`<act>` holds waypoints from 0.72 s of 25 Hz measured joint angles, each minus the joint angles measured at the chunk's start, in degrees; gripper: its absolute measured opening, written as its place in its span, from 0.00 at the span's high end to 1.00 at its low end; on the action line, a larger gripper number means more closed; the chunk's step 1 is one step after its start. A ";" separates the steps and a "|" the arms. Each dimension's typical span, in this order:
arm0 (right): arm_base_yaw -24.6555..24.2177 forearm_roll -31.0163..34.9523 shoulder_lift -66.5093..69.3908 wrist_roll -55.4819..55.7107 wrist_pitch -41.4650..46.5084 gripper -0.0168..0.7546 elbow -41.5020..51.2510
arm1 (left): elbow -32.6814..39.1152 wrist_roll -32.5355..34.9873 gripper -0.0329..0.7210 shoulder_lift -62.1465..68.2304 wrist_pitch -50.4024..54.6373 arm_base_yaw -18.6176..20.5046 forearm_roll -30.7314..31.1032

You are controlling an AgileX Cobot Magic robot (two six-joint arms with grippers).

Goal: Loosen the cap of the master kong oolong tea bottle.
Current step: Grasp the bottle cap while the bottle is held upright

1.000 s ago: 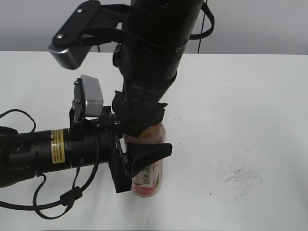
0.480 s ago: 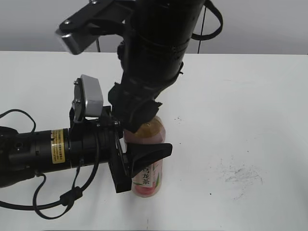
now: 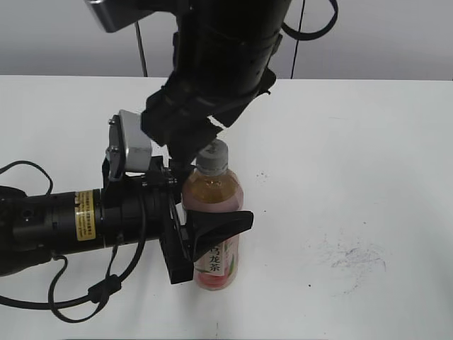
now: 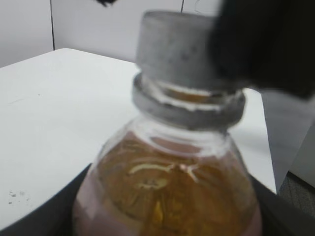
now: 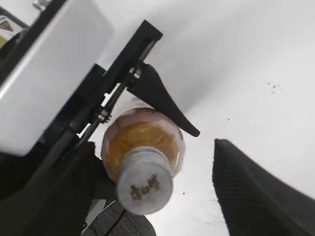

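Observation:
The master kong oolong tea bottle stands upright on the white table, amber tea inside, pink label with Chinese characters low down. My left gripper is shut on its body from the left. The bottle's shoulder fills the left wrist view. The grey-white cap sits on the neck; it shows close up in the left wrist view and from above, with its dark logo, in the right wrist view. My right gripper is open, its fingers wide apart on either side of the cap, just above it.
The white table has dark scuff marks at the right. A black cable loops at the front left beside the left arm. The right arm's dark body hangs over the table's middle back.
My right gripper has risen up and to the left, turning as it went. The cap, hidden before, now shows. The left gripper and bottle have not moved.

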 joint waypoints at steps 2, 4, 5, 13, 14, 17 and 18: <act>0.00 -0.57 0.00 1.38 0.05 0.26 0.00 | 0.00 0.00 0.37 0.00 0.00 0.00 0.00; 0.00 -0.57 0.00 1.92 0.12 0.26 0.00 | 0.00 0.00 0.37 0.00 0.00 0.00 0.00; 0.00 -0.26 0.00 1.98 0.16 0.26 0.00 | 0.00 0.00 0.37 0.00 0.00 0.00 0.00; 0.00 1.10 0.00 2.39 0.16 0.26 0.00 | 0.00 0.00 0.37 0.00 0.00 0.00 0.00; 0.00 1.14 0.00 2.39 0.16 0.26 0.00 | 0.00 0.00 0.37 0.00 0.00 0.00 0.00; -0.05 1.29 -0.50 2.44 0.16 0.26 0.00 | 0.00 0.00 0.37 0.00 0.00 0.00 0.00; -0.14 1.29 -0.71 2.50 0.16 0.26 0.00 | 0.00 0.00 0.37 0.00 0.00 0.00 0.00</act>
